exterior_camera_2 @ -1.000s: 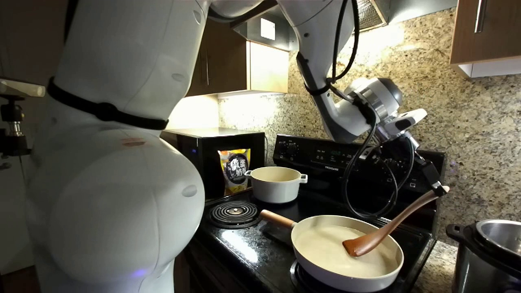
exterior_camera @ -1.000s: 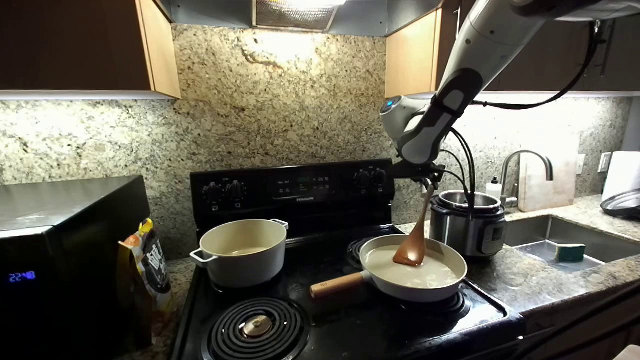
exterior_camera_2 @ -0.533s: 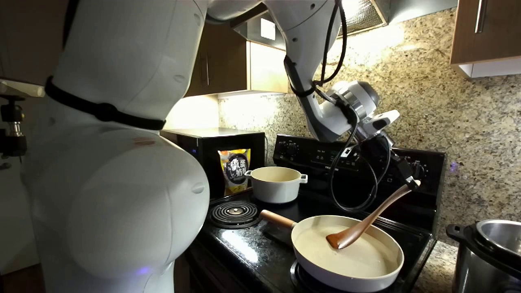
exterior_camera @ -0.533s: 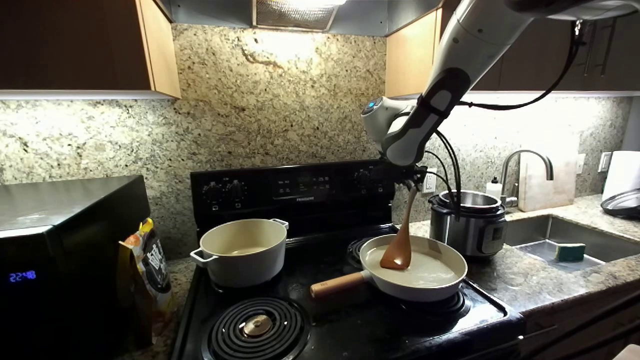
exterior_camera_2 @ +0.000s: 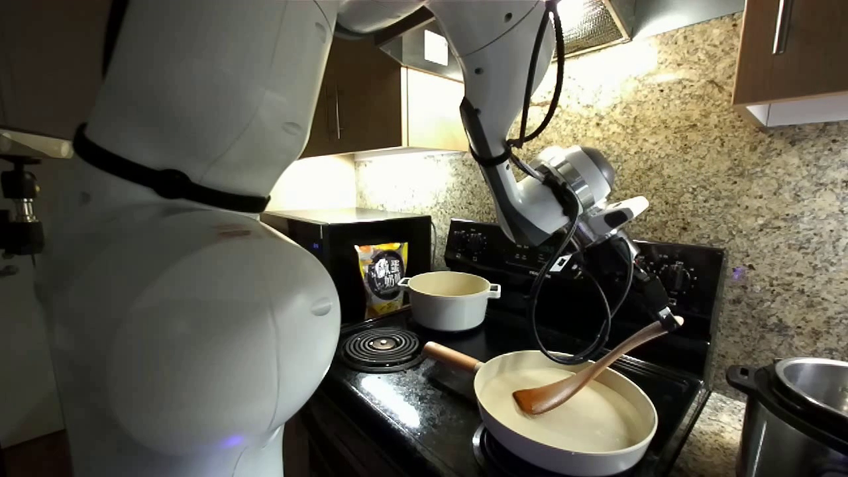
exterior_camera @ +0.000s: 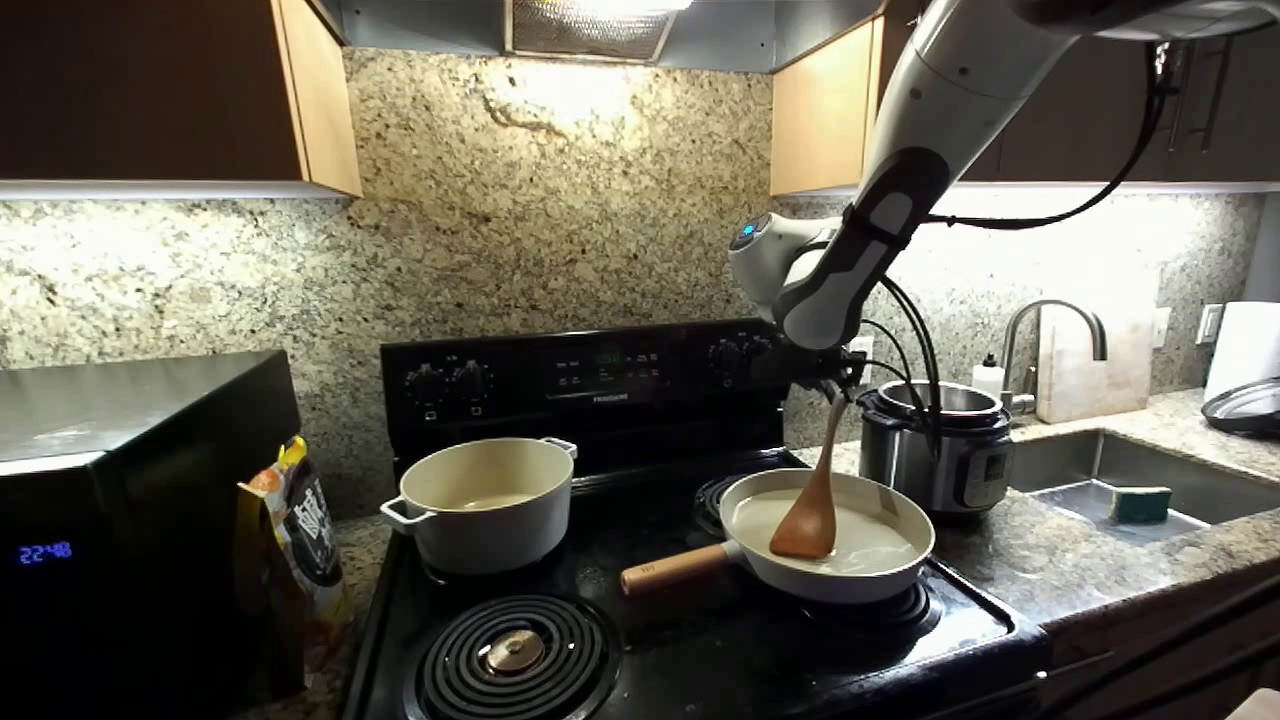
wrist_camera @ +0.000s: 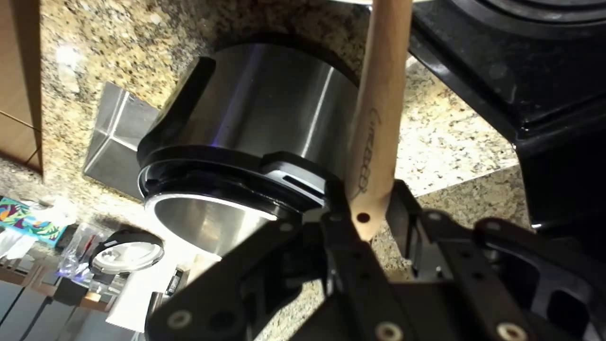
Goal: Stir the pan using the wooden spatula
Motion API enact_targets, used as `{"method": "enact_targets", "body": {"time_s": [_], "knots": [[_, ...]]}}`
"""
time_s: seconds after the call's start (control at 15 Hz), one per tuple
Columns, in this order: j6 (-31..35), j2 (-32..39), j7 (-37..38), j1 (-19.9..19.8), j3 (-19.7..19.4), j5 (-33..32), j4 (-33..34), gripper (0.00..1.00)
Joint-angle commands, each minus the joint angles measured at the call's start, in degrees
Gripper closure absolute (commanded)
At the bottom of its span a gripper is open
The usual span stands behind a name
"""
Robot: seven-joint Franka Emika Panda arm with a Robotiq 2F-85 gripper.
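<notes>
Plainly, we note arm (exterior_camera: pixel 905 185) slanting down, gripper (wrist_camera: pixel 370 201) clamping wooden spatula (exterior_camera: pixel 818 493) — its lettering (wrist_camera: pixel 368 154), near frame centre, wrist view only.

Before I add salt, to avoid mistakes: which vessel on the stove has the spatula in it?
The shallow, long-handled pan: the wooden spatula reaches into it. The deeper, two-handled pot stands apart from that spatula.
</notes>
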Motion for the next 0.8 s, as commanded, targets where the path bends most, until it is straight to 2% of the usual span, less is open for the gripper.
{"method": "enact_targets", "body": {"time_s": [0.0,0.33,0.73], "knots": [[2.58,-2.04,0.72,-1.77,-0.45,-0.26,-4.47,0.93],[3.67,-2.14,0.49,-3.93,-2.23,0.14,-6.43,0.93],[3.05,-1.67,0.05,-6.32,-4.17,0.42,-5.16,0.93]]}}
